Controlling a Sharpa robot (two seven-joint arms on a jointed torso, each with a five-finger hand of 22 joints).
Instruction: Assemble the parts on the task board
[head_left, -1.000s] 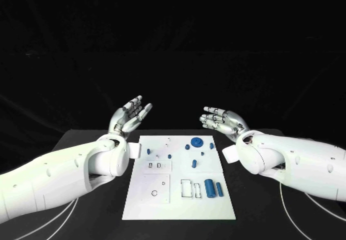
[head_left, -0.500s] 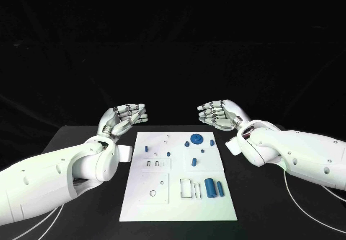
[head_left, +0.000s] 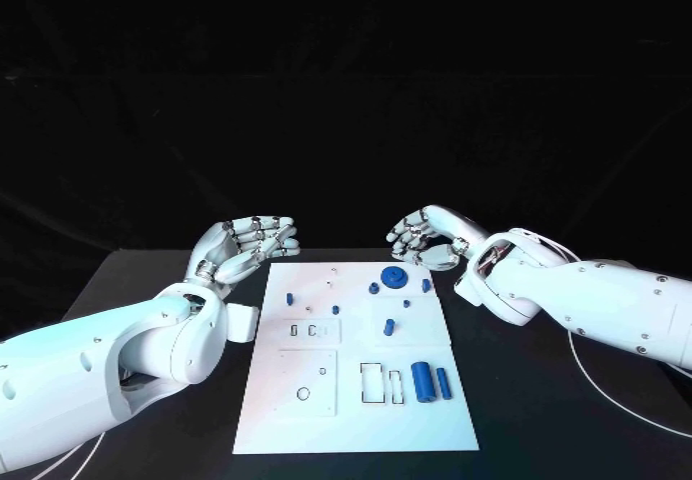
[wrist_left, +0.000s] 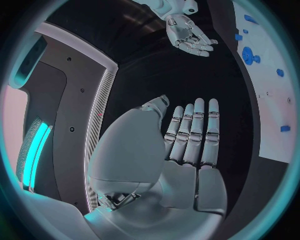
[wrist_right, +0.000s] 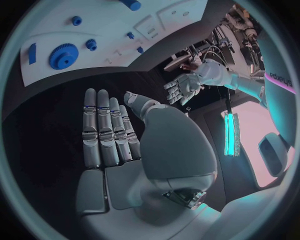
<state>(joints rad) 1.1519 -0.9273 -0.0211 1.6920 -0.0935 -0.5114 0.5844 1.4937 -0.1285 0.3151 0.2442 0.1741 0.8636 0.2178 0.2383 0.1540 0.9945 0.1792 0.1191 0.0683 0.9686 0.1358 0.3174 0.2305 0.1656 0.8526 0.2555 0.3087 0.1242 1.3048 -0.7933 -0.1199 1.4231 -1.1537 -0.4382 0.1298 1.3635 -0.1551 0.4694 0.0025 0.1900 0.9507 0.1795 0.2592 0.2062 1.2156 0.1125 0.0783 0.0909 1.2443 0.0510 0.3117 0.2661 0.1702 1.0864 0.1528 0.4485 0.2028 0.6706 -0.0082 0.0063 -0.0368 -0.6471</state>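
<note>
The white task board (head_left: 353, 420) lies in the middle of the black table. On it are a blue gear (head_left: 392, 278) near the far edge, two blue cylinders (head_left: 423, 381) side by side at the near right, and several small blue pieces such as a peg (head_left: 290, 298). My left hand (head_left: 248, 245) hovers off the board's far left corner, holding nothing. My right hand (head_left: 426, 240) hovers just beyond the gear, also holding nothing. In the left wrist view my left hand (wrist_left: 187, 150) has its fingers stretched out side by side. My right hand (wrist_right: 112, 145) looks the same, with the gear (wrist_right: 62, 55) beyond it.
The board has rectangular and round recesses (head_left: 378, 380) on its near half. Black table (head_left: 562, 400) stretches on both sides of the board. My white forearms lie along the left and right sides.
Both hands were raised with palms facing inward a second ago. The right hand has turned and come down toward the board's far edge, drifting in toward the gear.
</note>
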